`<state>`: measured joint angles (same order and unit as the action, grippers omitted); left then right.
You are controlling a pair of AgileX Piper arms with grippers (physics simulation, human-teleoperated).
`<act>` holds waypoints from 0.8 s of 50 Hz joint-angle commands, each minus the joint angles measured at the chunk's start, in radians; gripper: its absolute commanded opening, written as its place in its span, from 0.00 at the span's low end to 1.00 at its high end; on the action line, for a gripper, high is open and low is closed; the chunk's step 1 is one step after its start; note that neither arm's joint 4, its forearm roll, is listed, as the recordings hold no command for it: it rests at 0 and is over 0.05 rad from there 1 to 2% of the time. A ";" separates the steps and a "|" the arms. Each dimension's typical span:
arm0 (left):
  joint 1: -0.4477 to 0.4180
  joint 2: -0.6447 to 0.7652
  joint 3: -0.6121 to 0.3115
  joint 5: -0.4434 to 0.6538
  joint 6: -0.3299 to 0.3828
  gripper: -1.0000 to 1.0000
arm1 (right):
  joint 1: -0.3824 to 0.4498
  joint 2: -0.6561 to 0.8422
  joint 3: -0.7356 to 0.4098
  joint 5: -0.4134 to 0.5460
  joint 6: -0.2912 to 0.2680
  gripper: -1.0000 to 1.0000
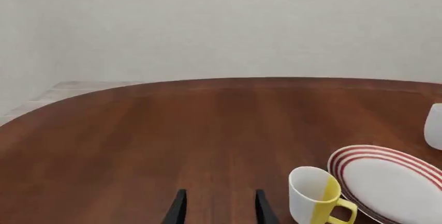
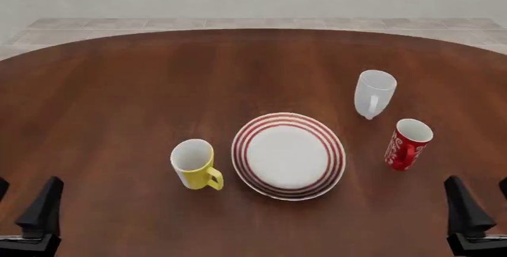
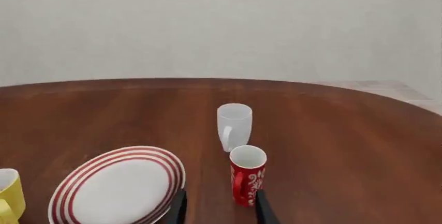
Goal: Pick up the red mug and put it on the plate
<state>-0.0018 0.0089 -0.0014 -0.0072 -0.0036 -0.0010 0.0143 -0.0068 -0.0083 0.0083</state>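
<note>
while both grippers gape empty, red mug (image 2: pixel 408 144) upright right of plate (image 2: pixel 288 155), swirls only, no writing

Yellow mug (image 2: pixel 195 163) upright, white mug (image 2: pixel 373 94) upright, brown wooden table (image 2: pixel 119 102)

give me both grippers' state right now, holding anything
Left gripper: open, holding nothing, over bare table.
Right gripper: open, holding nothing; the red mug stands just ahead of it.
</note>
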 commanded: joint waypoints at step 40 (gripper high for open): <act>-0.002 -0.006 -0.008 0.006 0.003 1.00 | -0.013 0.562 -0.366 0.016 -0.191 1.00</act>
<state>-0.0039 0.0027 -0.0090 -0.0001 -0.0005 -0.0016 0.4064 -0.2421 -0.0272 -0.1025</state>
